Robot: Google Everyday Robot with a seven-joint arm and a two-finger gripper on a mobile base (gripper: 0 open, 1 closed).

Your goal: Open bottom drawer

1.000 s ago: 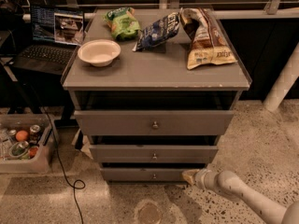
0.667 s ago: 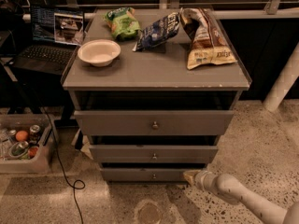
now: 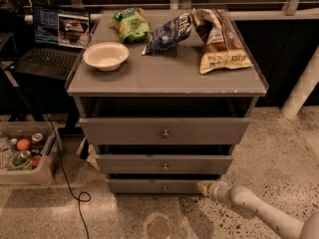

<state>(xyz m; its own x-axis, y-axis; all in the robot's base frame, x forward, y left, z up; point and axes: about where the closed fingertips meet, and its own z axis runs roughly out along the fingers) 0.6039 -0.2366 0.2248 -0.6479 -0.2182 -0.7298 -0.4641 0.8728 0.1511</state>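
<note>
At lower centre, the gripper (image 3: 203, 187) stays by the bottom drawer's (image 3: 139, 186) right end, knob ungrasped; I cannot tell its grip.

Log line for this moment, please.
gripper: near floor, at right end of bottom drawer front | knob: left of gripper, not held | contact with front: unclear

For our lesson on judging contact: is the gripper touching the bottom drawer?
Cannot tell. The camera view puts the gripper at the right end of the bottom drawer front; neither contact nor gap shows plainly.
</note>
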